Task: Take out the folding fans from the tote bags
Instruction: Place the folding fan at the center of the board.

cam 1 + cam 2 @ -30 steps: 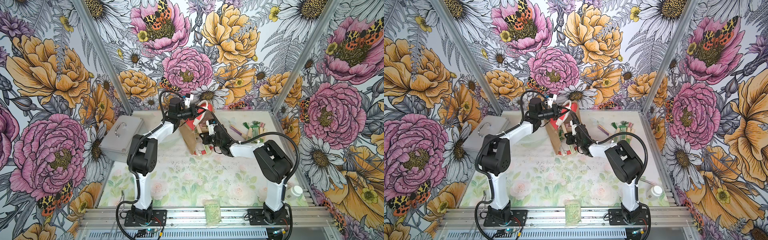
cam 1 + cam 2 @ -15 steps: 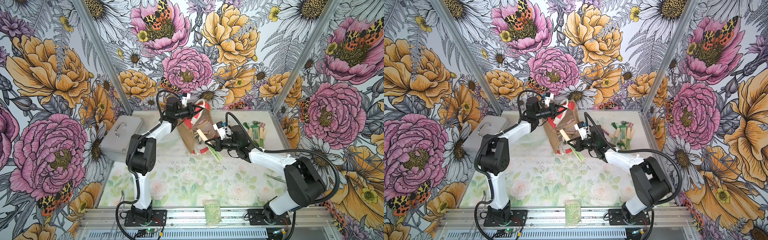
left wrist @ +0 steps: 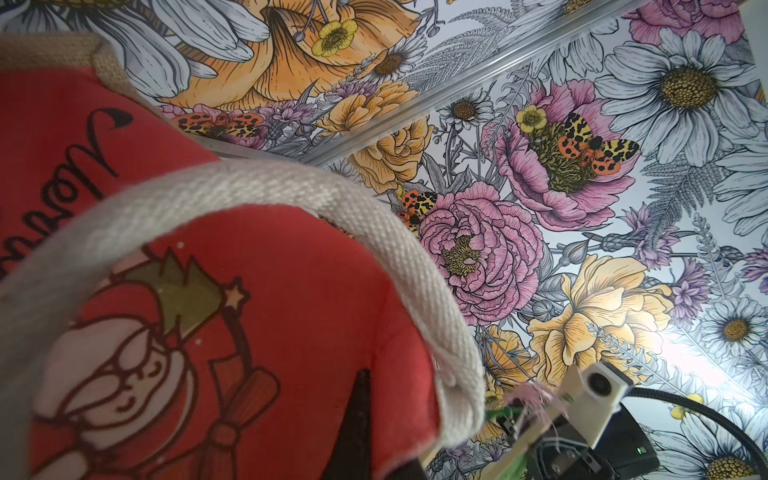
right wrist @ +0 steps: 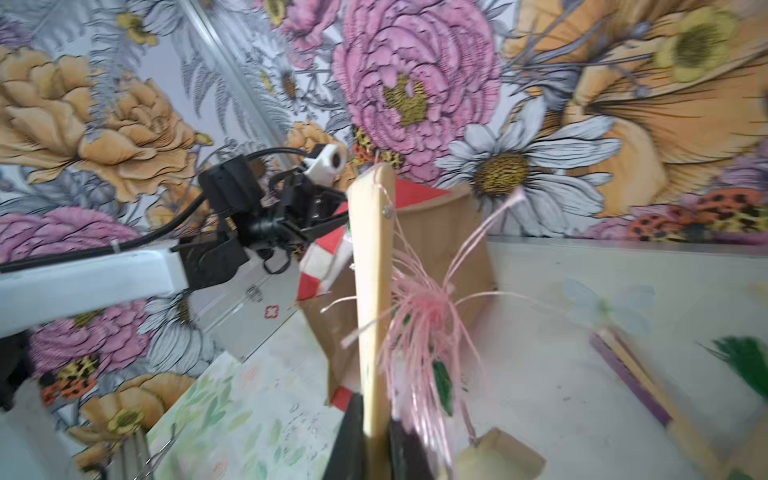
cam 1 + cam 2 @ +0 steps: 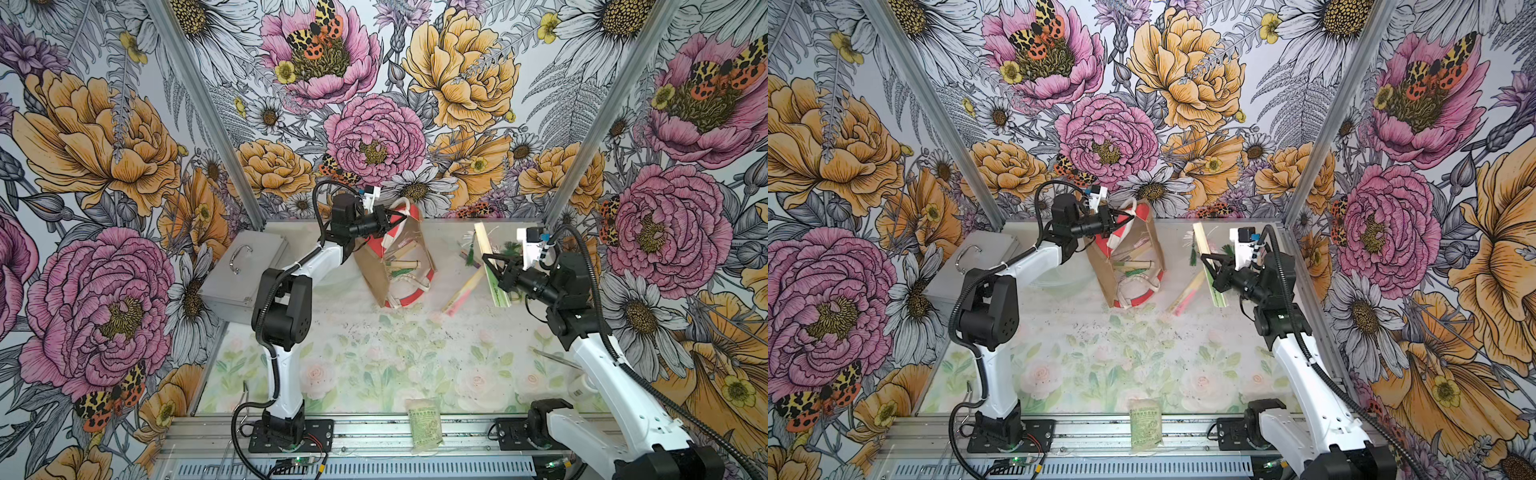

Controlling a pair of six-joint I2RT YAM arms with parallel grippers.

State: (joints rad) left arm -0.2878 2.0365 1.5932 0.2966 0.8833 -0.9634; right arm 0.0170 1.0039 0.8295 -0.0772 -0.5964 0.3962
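Observation:
The tote bag (image 5: 376, 274) (image 5: 1108, 278) lies tipped at the back middle, its mouth toward the right. My left gripper (image 5: 392, 218) (image 5: 1121, 218) is shut on its red upper rim beside the white handle (image 3: 291, 199); one dark finger (image 3: 357, 424) lies on the red cloth. Two folding fans (image 5: 401, 264) show inside the bag. To the bag's right, above the table, my right gripper (image 5: 488, 264) (image 5: 1206, 262) (image 4: 374, 440) is shut on a pale-ribbed fan (image 4: 372, 311) with green cloth and a pink tassel (image 4: 424, 332). A pink fan (image 5: 463, 293) hangs in the air beside the bag.
More fans and green tassels (image 5: 511, 249) lie at the back right, one of them purple (image 4: 631, 374). A grey metal case (image 5: 245, 270) stands at the left. A green printed packet (image 5: 424, 422) sits on the front rail. At the right front stands a white bottle (image 5: 582, 384).
My right arm has swung out of the bag to the right, carrying the fan with it. The left gripper has kept its hold on the bag's rim.

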